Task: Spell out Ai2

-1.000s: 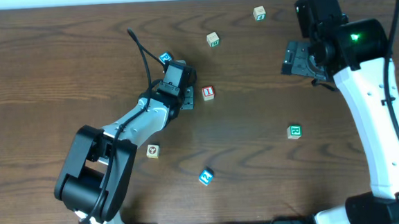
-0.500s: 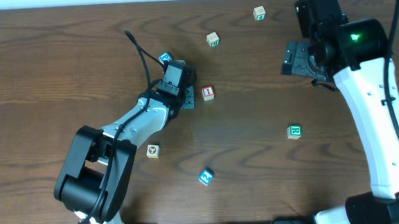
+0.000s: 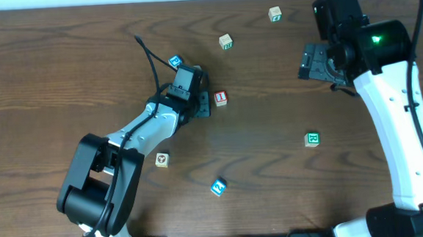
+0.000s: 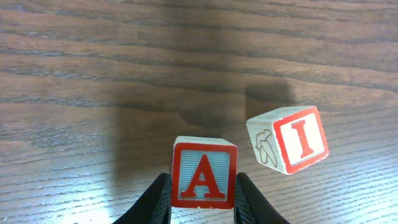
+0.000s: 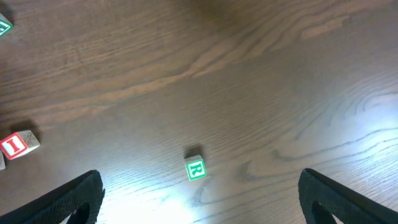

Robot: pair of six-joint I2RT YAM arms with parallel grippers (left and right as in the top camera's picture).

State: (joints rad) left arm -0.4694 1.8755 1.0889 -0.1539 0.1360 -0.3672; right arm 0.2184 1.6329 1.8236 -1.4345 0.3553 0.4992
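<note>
My left gripper point(image 3: 200, 102) is partly open around the red-framed A cube point(image 4: 204, 173), which stands upright between the two black fingers point(image 4: 157, 200) just above or on the wood. The red I cube point(image 4: 289, 147) lies tilted close to its right, a small gap apart; it also shows in the overhead view point(image 3: 220, 98) and the right wrist view point(image 5: 15, 144). Two blue-marked cubes show overhead, one behind the left gripper point(image 3: 176, 61) and one near the front point(image 3: 218, 186); I cannot tell which is the 2. My right gripper point(image 3: 315, 62) is open, empty and high over the table's right side.
A green R cube point(image 3: 312, 139) lies at the right, under my right gripper point(image 5: 200, 194) in the right wrist view point(image 5: 195, 169). Two more green-marked cubes lie at the back point(image 3: 226, 41) point(image 3: 275, 13). A dark-marked pale cube point(image 3: 162, 160) lies near the left arm.
My left gripper with the A cube has shifted slightly right, closer to the I cube. The right arm has not moved.
</note>
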